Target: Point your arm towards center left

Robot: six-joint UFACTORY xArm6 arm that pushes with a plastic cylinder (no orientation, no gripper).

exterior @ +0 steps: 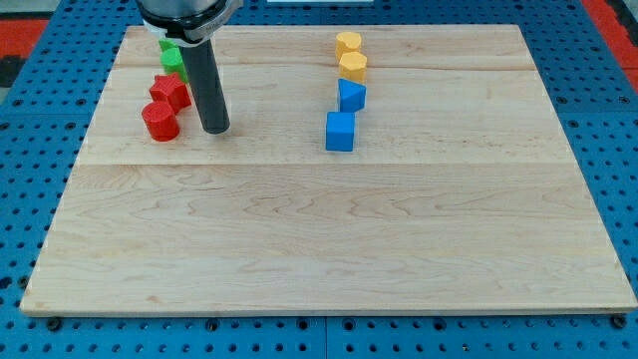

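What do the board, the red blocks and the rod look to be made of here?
The pale wooden board shows grain lines and plank seams with a slight sheen, so probably sealed wood. The red cylinder block and red star-shaped block look uniformly painted or plastic. The dark rod looks matte; my tip rests right of the cylinder.

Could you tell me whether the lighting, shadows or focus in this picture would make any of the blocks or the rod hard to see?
In the camera view the light is even and soft, with only faint shadows under the blue cube and red cylinder; the wooden board shows a mild sheen, no harsh glare; my tip is sharp; only the green block is partly hidden behind the rod.
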